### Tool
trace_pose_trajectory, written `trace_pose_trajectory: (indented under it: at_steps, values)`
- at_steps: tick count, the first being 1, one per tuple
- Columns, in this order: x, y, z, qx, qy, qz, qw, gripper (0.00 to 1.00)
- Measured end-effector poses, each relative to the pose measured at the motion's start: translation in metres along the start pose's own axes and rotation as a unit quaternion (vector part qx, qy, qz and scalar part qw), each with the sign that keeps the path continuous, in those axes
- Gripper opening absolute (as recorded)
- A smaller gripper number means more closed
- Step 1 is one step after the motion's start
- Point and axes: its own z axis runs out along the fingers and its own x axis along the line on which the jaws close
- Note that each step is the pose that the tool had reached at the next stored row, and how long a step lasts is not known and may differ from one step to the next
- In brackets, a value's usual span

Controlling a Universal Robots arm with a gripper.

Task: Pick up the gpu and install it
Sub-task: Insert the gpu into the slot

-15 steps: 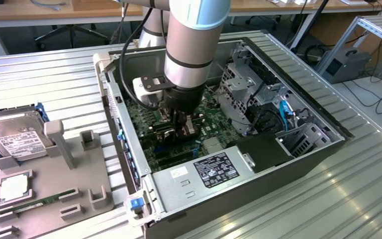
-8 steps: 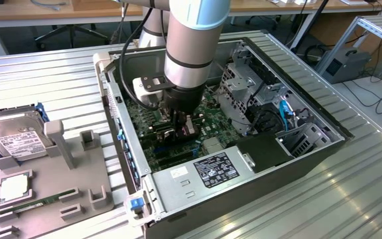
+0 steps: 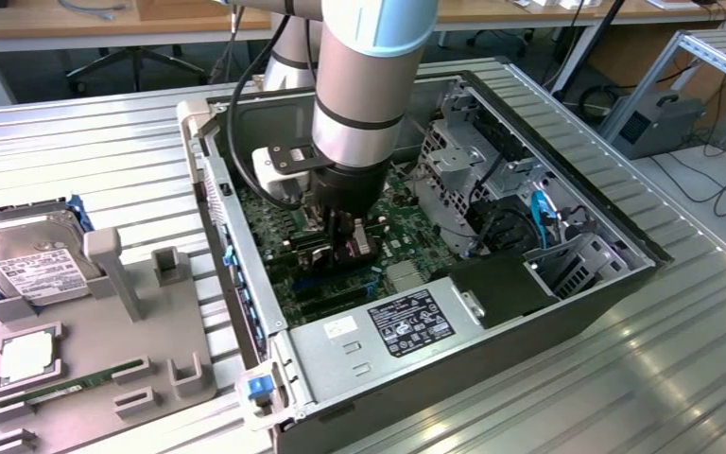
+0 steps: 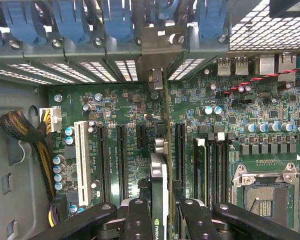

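One arm (image 3: 370,85) reaches down into the open PC case (image 3: 615,284), gripper (image 3: 348,232) low over the motherboard (image 4: 115,105). The claw is clenched on the gpu (image 4: 159,170): in the wrist view both fingers (image 4: 139,220) press against the card's faces, one on each side, and the card stands on edge between them.

Card position: upright over the motherboard, running straight toward the case's rear wall. Its tan end bracket (image 4: 160,47) sits at the rear slot row, between the vented slot covers (image 4: 90,70) and under the blue retention clips (image 4: 117,20). The lower edge lines up with the lane between two black expansion slots (image 4: 121,160); I cannot tell whether it is seated or just above the slot.

Room around the card, taken from the motherboard:
- The white slot (image 4: 82,160) and the two black slots on one side of the card are bare; the sleeved cable bundle (image 4: 25,135) at the board's outer edge is well apart.
- On the other side, another black slot is just beside the card, then the memory slots (image 4: 217,165), then the CPU socket (image 4: 262,192). Tight on that side.
- The power supply (image 3: 395,331) sits along the board's near edge in the exterior view, the drive cage (image 3: 464,161) past its far edge.

Outside the case, on the exterior view's left, a grey fixture tray (image 3: 98,340) holds a hard drive (image 3: 29,260).
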Motion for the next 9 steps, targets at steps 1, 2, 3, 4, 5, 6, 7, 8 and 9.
trace_pose_trajectory:
  at_steps: [1,2,3,4,5,6,7,8,9]
  values:
    - [0.0000,0.0000,0.0000,0.0000,0.0000,0.000,1.0000,0.27]
    - [0.0000,0.0000,0.0003,0.0000,0.0001,0.000,1.0000,0.27]
    - [-0.0001,-0.0001,0.0012,0.0004,-0.0006,0.000,1.0000,0.27]
    - [-0.0001,0.0000,0.0011,0.0003,-0.0005,0.000,1.0000,0.27]
    - [0.0000,0.0000,0.0007,0.0001,-0.0001,0.000,1.0000,0.27]
    - [0.0000,0.0000,0.0007,0.0000,-0.0001,0.000,1.0000,0.27]
    - [0.0000,0.0000,0.0007,0.0000,-0.0001,0.000,1.0000,0.27]
    - [0.0000,0.0000,0.0007,0.0000,0.0000,0.000,1.0000,0.27]
    - [0.0000,0.0000,0.0006,0.0000,0.0000,0.000,1.0000,0.27]
